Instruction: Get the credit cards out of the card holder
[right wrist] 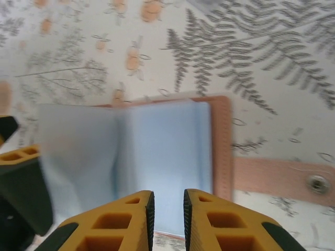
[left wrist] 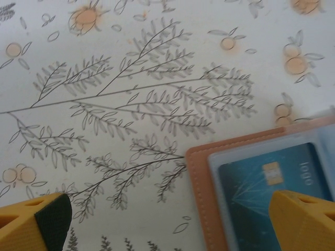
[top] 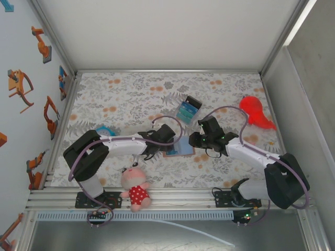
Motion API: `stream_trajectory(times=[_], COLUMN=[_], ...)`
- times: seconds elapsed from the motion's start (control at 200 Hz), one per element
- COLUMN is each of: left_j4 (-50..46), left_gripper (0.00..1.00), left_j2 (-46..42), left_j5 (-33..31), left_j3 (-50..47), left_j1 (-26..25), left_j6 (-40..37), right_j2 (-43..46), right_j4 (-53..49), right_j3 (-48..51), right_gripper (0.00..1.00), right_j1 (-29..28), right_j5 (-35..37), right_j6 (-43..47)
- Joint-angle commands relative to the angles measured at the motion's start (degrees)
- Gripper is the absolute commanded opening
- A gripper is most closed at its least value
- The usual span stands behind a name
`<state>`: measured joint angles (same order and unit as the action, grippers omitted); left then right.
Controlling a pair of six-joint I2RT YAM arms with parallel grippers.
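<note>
The card holder (top: 179, 149) lies open, long axis left–right. The left gripper (left wrist: 167, 225) gapes at its left edge; the right gripper (right wrist: 167, 209) hangs over it, nearly together, grip unclear.

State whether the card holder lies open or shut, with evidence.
Open: the card holder lies spread flat, blue-grey sleeves and a card showing.
</note>
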<state>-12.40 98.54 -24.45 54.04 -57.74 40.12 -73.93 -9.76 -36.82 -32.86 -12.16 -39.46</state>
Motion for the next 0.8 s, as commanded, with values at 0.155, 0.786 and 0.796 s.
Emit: stream_trajectory(times=[0.155, 0.786, 0.796], left_j4=[0.02, -1.08, -1.29], left_gripper=[0.97, 0.97, 0.97], left_j2=[0.79, 11.29, 11.53], left_j5=[0.98, 4.91, 4.80], left_j3=[3.75, 14.84, 15.08], left_j1=[-0.25, -0.96, -1.06], left_j6=[-1.87, -7.05, -7.20], right_j2=[-1.26, 15.70, 15.80], right_j4=[10.81, -12.06, -12.15], right_j3=[2.31, 0.87, 0.87], right_gripper=[0.22, 0.30, 0.30], right_j1=[0.08, 0.17, 0.17], right_j5=[-7.93, 19.89, 20.07], right_j6=[-2.42, -0.26, -0.26])
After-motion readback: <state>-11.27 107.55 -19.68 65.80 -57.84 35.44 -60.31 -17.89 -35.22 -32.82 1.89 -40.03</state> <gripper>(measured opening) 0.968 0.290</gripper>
